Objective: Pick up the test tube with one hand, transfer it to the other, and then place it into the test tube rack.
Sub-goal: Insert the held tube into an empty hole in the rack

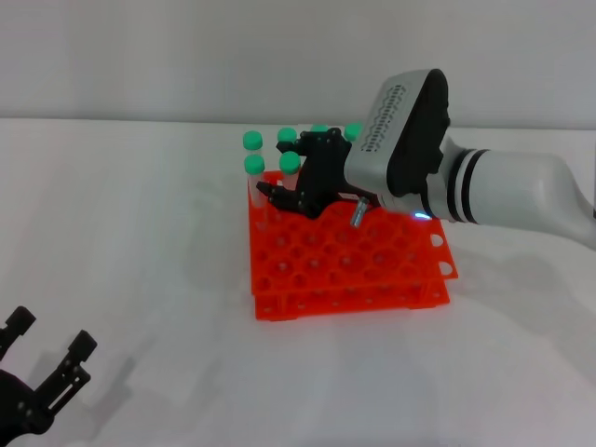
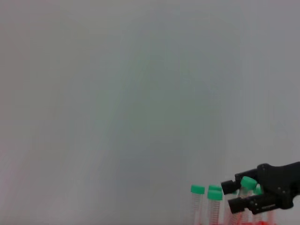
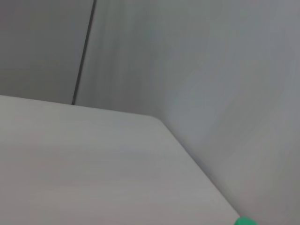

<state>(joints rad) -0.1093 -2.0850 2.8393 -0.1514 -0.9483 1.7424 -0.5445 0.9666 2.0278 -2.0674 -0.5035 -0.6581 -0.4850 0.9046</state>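
The orange-red test tube rack (image 1: 358, 272) stands mid-table. My right gripper (image 1: 272, 194), on the black-ringed arm, reaches over the rack's back left corner. Its fingers are opening around the test tube (image 1: 290, 164), which stands upright with its green cap above the fingers and its lower end down at the rack's holes. From the left wrist view the same right gripper (image 2: 233, 196) shows with the test tube (image 2: 247, 183) between its fingers. A green cap (image 3: 244, 221) peeks in at the edge of the right wrist view. My left gripper (image 1: 45, 358) rests open and empty at the near left.
Several other green-capped tubes (image 1: 251, 141) stand in the rack's back rows, close to the one between the opening fingers. The rack's front rows hold nothing. White tabletop (image 1: 140, 242) spreads around the rack, and a pale wall rises behind it.
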